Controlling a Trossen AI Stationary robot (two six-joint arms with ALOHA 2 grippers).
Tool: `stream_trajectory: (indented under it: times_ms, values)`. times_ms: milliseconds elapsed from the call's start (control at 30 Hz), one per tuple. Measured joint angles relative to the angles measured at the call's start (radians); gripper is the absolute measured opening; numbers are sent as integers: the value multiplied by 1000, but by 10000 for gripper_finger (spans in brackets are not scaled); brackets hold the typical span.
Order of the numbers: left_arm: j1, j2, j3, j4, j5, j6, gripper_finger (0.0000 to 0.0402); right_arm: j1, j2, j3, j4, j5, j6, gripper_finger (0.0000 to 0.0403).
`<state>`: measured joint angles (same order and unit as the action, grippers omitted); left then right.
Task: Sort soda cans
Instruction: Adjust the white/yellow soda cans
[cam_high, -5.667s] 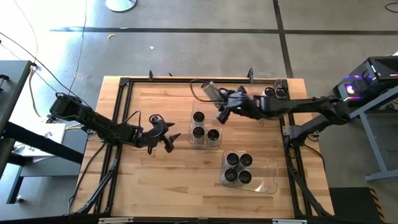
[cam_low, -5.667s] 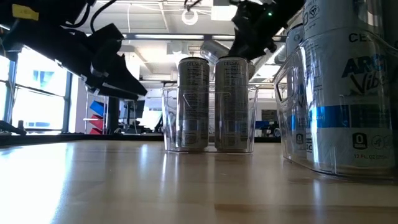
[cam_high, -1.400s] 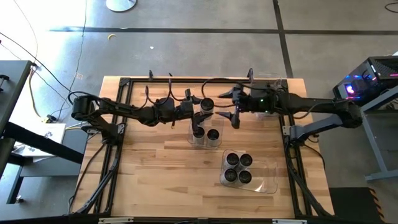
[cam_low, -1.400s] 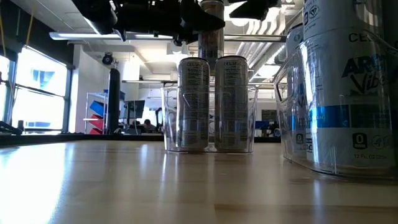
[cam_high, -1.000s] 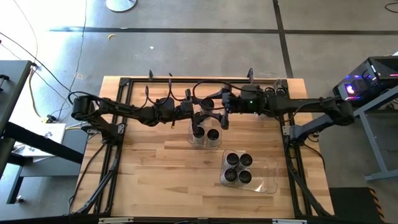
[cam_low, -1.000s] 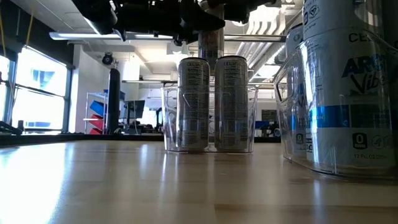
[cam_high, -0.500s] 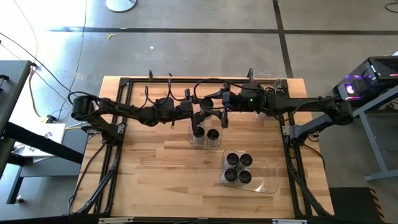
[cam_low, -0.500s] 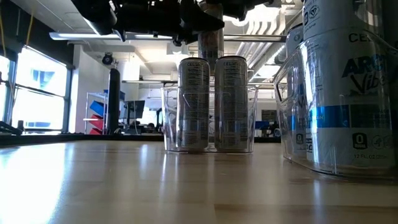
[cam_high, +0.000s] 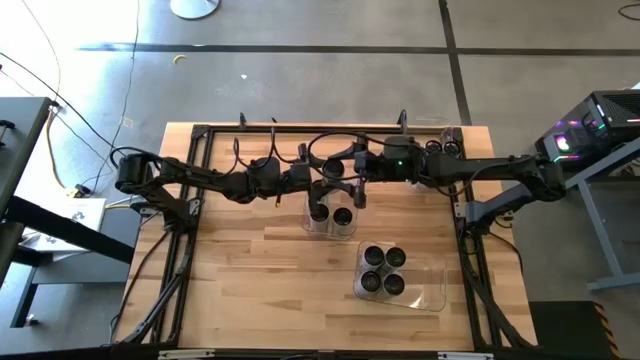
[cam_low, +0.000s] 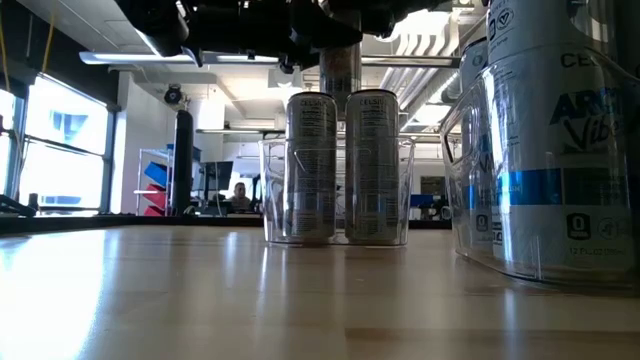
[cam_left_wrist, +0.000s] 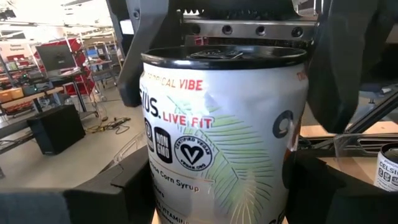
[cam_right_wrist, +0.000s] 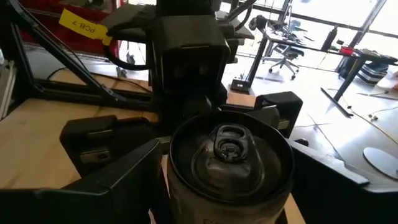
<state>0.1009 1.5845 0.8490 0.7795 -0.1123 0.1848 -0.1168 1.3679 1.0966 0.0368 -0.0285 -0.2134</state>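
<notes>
One can (cam_left_wrist: 217, 130) upright between my two grippers: left gripper (cam_high: 322, 178) clamps its sides; right gripper (cam_high: 348, 176) spread around it, nearer top.

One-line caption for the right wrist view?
Both grippers flank one upright soda can in mid-air, left gripper facing the camera.

The held can (cam_left_wrist: 224, 137) is white with a black rim, orange lettering, black print and a pale green palm-leaf pattern. The cans in the clear bin (cam_low: 335, 190) are silver-grey with dark print; their tops (cam_high: 343, 215) are dark. The worktop (cam_high: 250, 260) is pale striped wood, framed in black. Both arms' fingers (cam_right_wrist: 112, 180) are black.
</notes>
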Motion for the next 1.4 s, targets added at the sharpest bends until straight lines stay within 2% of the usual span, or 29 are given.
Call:
stream_trajectory:
  times_ms: [167, 367, 600, 767, 967, 1067, 1133, 1300, 1400]
  values:
    - [0, 0, 1, 1, 2, 0, 247, 0, 4, 0, 8, -10, 6, 301]
    - [0, 0, 1, 1, -2, 0, 250, -1, 4, 0, 10, -8, 3, 243]
    - [1, -3, 2, -3, -2, -34, 285, 0, -13, 0, 1, 33, 12, 240]
    - [5, -72, 3, -122, 4, -26, 310, -7, -99, 0, -40, 107, 34, 240]
    - [-9, -214, 2, -300, -36, -26, 313, -22, -150, -1, -136, 124, 99, 240]
    - [-28, -292, -3, -442, -103, -33, 313, -17, -150, -80, -57, 121, 130, 240]
    - [-41, -348, -47, -476, -132, -49, 314, -13, -148, -160, 5, 127, 159, 240]
    - [-58, -505, -249, -385, -138, -129, 314, -25, -141, -333, 291, 137, 207, 240]
    - [-61, -585, -367, -305, -169, -195, 314, -40, -123, -417, 392, 123, 280, 240]
